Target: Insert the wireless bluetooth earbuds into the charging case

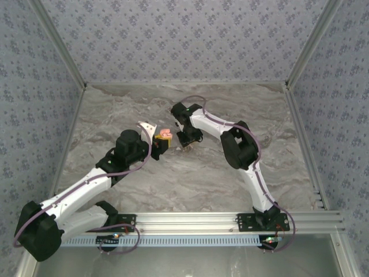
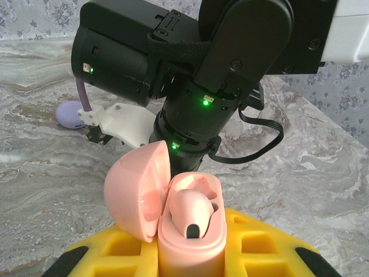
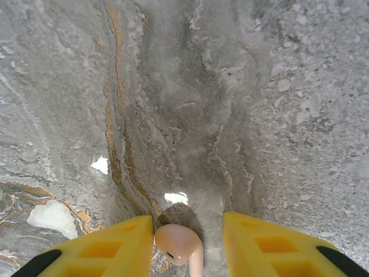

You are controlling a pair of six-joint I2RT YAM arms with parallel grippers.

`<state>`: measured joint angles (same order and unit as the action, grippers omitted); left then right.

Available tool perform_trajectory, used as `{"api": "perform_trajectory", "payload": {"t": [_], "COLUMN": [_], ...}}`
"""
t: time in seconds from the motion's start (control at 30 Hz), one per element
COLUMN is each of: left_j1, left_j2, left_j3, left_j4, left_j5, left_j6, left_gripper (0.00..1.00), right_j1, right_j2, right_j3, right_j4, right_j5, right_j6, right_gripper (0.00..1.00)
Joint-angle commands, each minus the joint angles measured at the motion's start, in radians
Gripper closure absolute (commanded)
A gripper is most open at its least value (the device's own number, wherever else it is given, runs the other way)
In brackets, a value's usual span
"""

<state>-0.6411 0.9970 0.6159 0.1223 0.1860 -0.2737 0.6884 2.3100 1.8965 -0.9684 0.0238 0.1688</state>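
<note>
The pink charging case (image 2: 193, 245) stands upright between the yellow fingers of my left gripper (image 2: 187, 257), which is shut on it. Its lid (image 2: 135, 190) hangs open to the left, and one pink earbud (image 2: 190, 210) sits in the case. From above, the case (image 1: 165, 134) and left gripper (image 1: 160, 142) are at the table's middle. Just to their right, my right gripper (image 1: 187, 141) points down at the table. A second pink earbud (image 3: 176, 242) lies on the marble between the right gripper's (image 3: 188, 224) parted yellow fingers. It lies against the left finger (image 3: 115, 245), with a gap to the right one.
A lilac rounded object (image 2: 69, 112) lies on the table behind the right arm's wrist. The right arm's black wrist housing (image 2: 190, 63) hangs very close above and behind the open case. Patterned walls (image 1: 184, 40) close in the marble table (image 1: 190, 173) on three sides.
</note>
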Motion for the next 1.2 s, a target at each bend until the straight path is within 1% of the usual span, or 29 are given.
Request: {"api": "perform_trajectory", "payload": {"t": [0.0,0.1,0.3,0.57,0.8,0.93,1.17], "left_j1": [0.007,0.007,0.007,0.007,0.006,0.006,0.003], "left_j2": [-0.011,-0.01,-0.012,-0.012,-0.006,0.002,0.042], "left_j3": [0.015,0.014,0.013,0.013,0.015,0.019,0.022], "left_j4": [-0.001,0.002,0.0,-0.001,-0.004,-0.004,0.008], "left_j5": [-0.01,-0.01,-0.01,-0.011,-0.011,-0.01,-0.002], "left_j6": [0.008,0.007,0.007,0.007,0.008,0.008,0.001], "left_gripper": [1.0,1.0,1.0,1.0,1.0,1.0,1.0], "right_j1": [0.025,0.034,0.04,0.03,0.003,-0.019,-0.079], "right_j2": [0.051,0.06,0.073,0.064,0.027,-0.007,-0.103], "right_j3": [0.007,0.013,0.019,0.017,-0.014,-0.05,-0.178], "right_j4": [-0.054,-0.062,-0.069,-0.072,-0.035,-0.006,0.075], "right_j5": [0.016,0.026,0.034,0.04,0.025,0.008,-0.062], "right_j6": [0.024,0.028,0.037,0.05,0.067,0.075,0.072], "right_gripper": [0.61,0.63,0.69,0.72,0.73,0.74,0.75]}}
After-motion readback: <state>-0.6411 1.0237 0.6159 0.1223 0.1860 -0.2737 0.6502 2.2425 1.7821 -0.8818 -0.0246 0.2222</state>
